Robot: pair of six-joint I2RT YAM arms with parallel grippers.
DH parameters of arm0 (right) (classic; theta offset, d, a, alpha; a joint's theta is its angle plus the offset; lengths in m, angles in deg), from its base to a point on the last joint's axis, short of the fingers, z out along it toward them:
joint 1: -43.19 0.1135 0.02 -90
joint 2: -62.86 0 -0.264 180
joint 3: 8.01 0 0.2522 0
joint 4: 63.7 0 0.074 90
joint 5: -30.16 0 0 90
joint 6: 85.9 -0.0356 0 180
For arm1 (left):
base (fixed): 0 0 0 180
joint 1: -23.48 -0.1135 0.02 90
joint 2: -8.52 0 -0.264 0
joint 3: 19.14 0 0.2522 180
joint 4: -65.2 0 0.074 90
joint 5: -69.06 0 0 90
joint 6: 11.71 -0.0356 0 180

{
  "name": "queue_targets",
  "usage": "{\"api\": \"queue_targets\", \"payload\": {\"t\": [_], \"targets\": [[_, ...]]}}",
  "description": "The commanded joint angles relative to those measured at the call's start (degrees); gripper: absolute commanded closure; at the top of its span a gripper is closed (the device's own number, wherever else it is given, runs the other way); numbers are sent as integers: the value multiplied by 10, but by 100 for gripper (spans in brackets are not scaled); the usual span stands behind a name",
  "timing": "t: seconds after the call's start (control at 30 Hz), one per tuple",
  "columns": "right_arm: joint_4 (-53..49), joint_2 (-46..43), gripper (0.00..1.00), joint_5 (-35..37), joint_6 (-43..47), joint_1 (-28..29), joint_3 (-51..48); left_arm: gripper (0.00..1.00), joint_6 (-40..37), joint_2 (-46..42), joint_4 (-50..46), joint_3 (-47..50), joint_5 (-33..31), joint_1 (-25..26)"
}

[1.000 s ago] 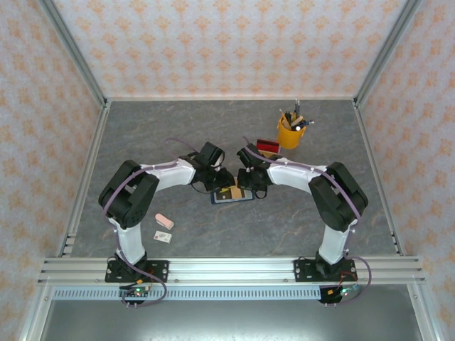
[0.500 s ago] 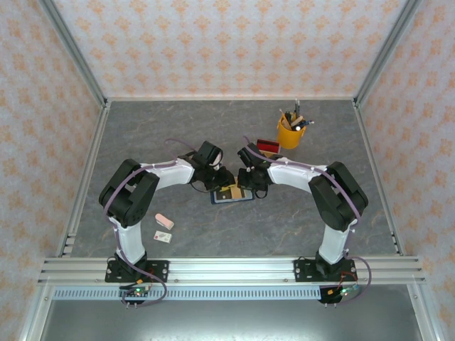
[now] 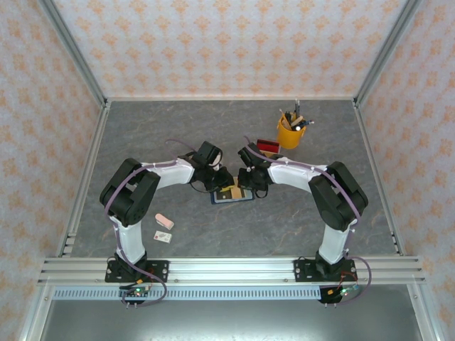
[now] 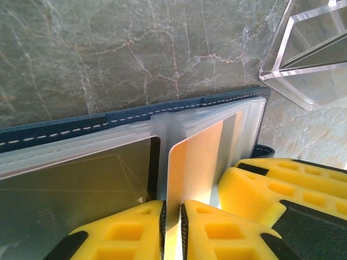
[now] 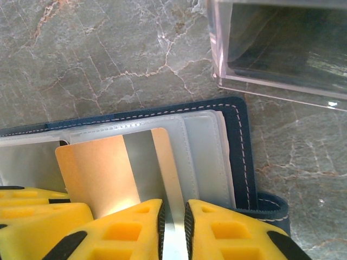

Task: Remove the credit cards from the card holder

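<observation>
The navy card holder (image 3: 239,199) lies open on the table between both arms, its stitched edge (image 4: 135,115) and clear inner pockets (image 5: 203,157) facing up. A tan-orange credit card (image 4: 198,162) stands partly out of a pocket, and my left gripper (image 4: 173,222) is shut on its near edge. In the right wrist view this credit card (image 5: 97,168) has a grey stripe. My right gripper (image 5: 173,230) is shut on a thin clear pocket leaf of the card holder, right beside the card. The right gripper's yellow fingers (image 4: 282,187) sit close to the left gripper's. Other cards are hidden.
A clear rectangular tray (image 4: 303,59) with a red part (image 3: 267,147) stands just beyond the holder. Behind the tray is a yellow pen cup (image 3: 290,132). A pink block (image 3: 164,221) and a small white card (image 3: 164,237) lie near the left arm's base.
Almost nothing differs in the top view. Both grippers stay at the card holder with the card between them.
</observation>
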Motion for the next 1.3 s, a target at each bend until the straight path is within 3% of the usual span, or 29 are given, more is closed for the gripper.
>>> {"api": "queue_targets", "payload": {"t": [0.0, 0.2, 0.37, 0.83, 1.0, 1.27], "targets": [[-27, 46, 79, 8, -8, -1, -21, 84, -14, 7, 15, -1, 18, -2], [-30, 47, 79, 10, -9, -1, -21, 90, -19, -1, 12, 2, 18, -2], [-32, 48, 79, 19, -12, -1, -22, 100, -30, -14, 5, 8, 12, -5], [-25, 43, 80, 21, -20, -2, -22, 100, -62, -93, -23, 73, 2, -46], [11, 7, 77, -51, 2, -18, -6, 100, -113, -149, -54, 84, -18, -64], [139, -77, 58, -204, -20, -60, -28, 100, -153, -243, -78, 106, -5, -106]]}}
